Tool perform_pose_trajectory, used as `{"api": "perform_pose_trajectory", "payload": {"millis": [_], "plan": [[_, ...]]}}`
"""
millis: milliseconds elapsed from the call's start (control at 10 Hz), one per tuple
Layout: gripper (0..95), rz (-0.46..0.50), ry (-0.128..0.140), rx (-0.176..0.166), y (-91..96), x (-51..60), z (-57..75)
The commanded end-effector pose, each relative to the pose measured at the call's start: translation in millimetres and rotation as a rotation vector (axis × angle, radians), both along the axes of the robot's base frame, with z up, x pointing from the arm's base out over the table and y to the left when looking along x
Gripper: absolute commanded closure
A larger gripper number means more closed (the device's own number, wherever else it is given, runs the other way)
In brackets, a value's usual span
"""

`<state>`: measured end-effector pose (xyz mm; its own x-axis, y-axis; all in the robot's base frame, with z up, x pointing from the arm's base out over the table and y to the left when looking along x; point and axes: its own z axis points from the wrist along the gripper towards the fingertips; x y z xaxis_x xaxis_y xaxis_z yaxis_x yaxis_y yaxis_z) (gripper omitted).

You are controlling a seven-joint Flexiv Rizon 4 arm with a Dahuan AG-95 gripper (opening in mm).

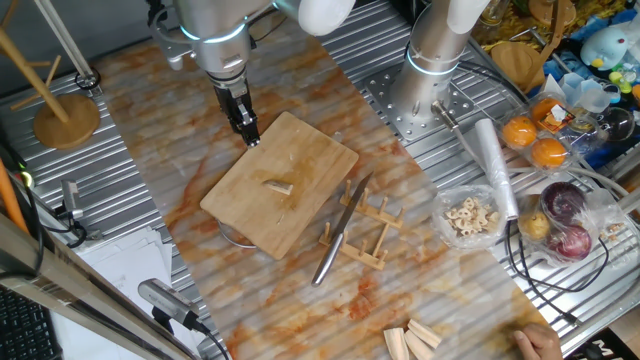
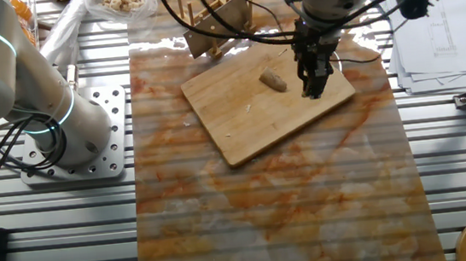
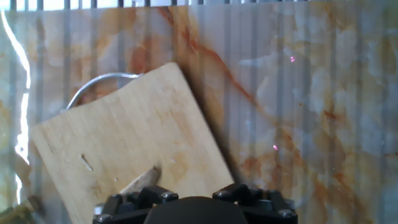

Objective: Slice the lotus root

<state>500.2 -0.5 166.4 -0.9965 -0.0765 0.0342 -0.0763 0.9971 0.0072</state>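
The lotus root (image 1: 279, 187) is a small beige chunk lying near the middle of the wooden cutting board (image 1: 300, 150). It also shows in the other fixed view (image 2: 274, 80) and low in the hand view (image 3: 140, 182). My gripper (image 1: 249, 133) hangs over the board's far corner, apart from the root, with the fingers together and nothing in them. In the other fixed view the gripper (image 2: 314, 87) is just to the right of the root. A knife (image 1: 340, 232) rests on a wooden rack (image 1: 365, 235) beside the board. The hand view shows only the gripper's base; the fingertips are hidden.
A clear bag of holed slices (image 1: 470, 215), oranges (image 1: 535, 140) and red onions (image 1: 565, 220) lie to the right. Pale wooden blocks (image 1: 415, 342) are at the front. A wooden stand (image 1: 65, 115) is at the left. A second arm's base (image 1: 430, 70) stands behind.
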Motion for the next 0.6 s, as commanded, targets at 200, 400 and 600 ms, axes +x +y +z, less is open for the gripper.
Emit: {"api": "perform_pose_trajectory", "payload": {"millis": [200, 400, 600], "plan": [[95.0, 0.009, -0.003, 0.000, -0.4, -2.2, 0.1], [95.0, 0.026, 0.000, 0.006, 1.7, -2.0, 0.1], [95.0, 0.021, 0.016, -0.008, 18.7, -1.0, 0.1]]}}
